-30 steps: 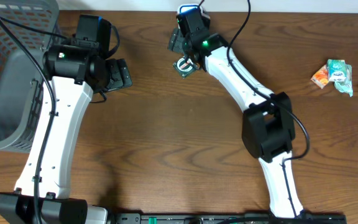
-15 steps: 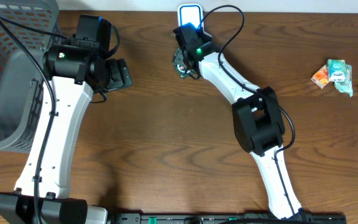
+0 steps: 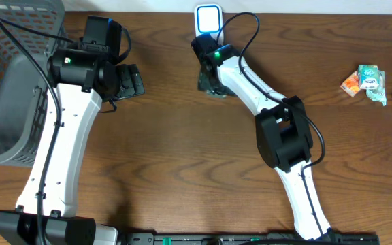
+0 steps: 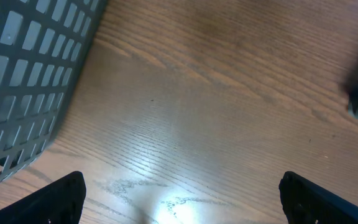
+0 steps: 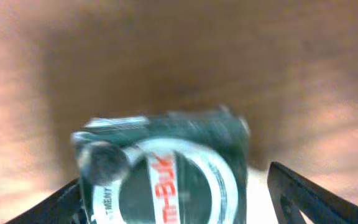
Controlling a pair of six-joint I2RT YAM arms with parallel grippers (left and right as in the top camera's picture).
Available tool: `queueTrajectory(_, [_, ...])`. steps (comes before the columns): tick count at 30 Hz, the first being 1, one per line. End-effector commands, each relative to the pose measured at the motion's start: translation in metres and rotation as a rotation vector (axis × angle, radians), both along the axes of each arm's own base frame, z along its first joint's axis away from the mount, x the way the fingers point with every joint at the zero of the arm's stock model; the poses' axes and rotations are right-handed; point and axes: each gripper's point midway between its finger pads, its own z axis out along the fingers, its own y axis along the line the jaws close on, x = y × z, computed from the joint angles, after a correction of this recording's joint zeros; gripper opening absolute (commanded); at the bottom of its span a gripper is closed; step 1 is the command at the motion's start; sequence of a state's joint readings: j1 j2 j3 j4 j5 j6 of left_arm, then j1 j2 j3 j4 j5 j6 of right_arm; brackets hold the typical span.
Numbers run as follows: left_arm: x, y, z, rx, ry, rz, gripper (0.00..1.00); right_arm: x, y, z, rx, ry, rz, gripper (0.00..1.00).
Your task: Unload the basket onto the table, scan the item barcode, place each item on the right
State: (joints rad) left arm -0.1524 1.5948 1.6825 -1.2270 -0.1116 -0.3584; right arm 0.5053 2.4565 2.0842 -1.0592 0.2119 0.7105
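Furthest left, a grey basket (image 3: 5, 41) sits at the left edge of the table (image 3: 182, 156), and just beside it the left gripper (image 4: 185, 196) hovers above bare wood, its jaws spread wide with nothing between them. Near the middle of the back edge, the right gripper (image 5: 179, 196) stands over a small green pack (image 5: 166, 168), jaws apart on either side of it with a gap showing on one side, the pack down on the wood near the white-and-blue scanner (image 3: 208, 18). By the right edge lie two snack packets (image 3: 365, 80), well apart from both arms.
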Motion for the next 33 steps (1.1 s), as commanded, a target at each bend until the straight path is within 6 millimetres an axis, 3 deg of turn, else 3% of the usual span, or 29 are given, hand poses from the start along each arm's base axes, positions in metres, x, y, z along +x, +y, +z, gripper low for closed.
queueTrajectory(1, [0.000,0.003,0.005,0.013,-0.013,-0.002,0.98,-0.017,-0.027,0.034,-0.104,0.030,0.041,0.83])
queueTrajectory(3, [0.000,0.003,0.005,0.013,-0.013,-0.002,0.98,-0.024,-0.036,0.054,-0.137,0.030,0.046,0.83])
queueTrajectory(7, [0.000,0.003,0.005,0.013,-0.013,-0.002,0.98,-0.027,-0.027,0.086,-0.089,0.015,0.214,0.85])
queueTrajectory(11, [0.000,0.003,0.005,0.013,-0.013,-0.002,0.98,-0.017,-0.007,0.092,-0.015,-0.023,0.342,0.98])
queueTrajectory(15, [0.000,0.003,0.005,0.013,-0.013,-0.002,0.98,-0.001,0.023,0.078,0.147,-0.055,0.397,0.84])
queueTrajectory(17, [0.000,0.003,0.005,0.013,-0.013,-0.002,0.98,0.009,0.025,0.075,0.147,-0.087,0.393,0.73])
queueTrajectory(20, [0.000,0.003,0.005,0.013,-0.013,-0.002,0.97,0.025,0.030,0.063,0.136,-0.135,0.390,0.45])
queueTrajectory(22, [0.000,0.003,0.005,0.013,-0.013,-0.002,0.98,0.029,0.026,0.054,0.118,-0.130,0.381,0.40])
queueTrajectory(24, [0.000,0.003,0.005,0.013,-0.013,-0.002,0.98,0.031,0.011,0.044,0.058,-0.115,0.355,0.43])
queueTrajectory(25, [0.000,0.003,0.005,0.013,-0.013,-0.002,0.98,0.031,0.004,0.041,0.042,-0.105,0.337,0.58])
queueTrajectory(26, [0.000,0.003,0.005,0.013,-0.013,-0.002,0.98,0.031,-0.002,0.038,0.040,-0.092,0.312,0.63])
queueTrajectory(28, [0.000,0.003,0.005,0.013,-0.013,-0.002,0.98,0.031,-0.007,0.033,0.071,-0.071,0.277,0.64])
queueTrajectory(31, [0.000,0.003,0.005,0.013,-0.013,-0.002,0.98,0.030,0.012,0.028,0.217,-0.049,0.299,0.77])
queueTrajectory(33, [0.000,0.003,0.005,0.013,-0.013,-0.002,0.98,0.031,0.026,0.028,0.296,-0.052,0.340,0.75])
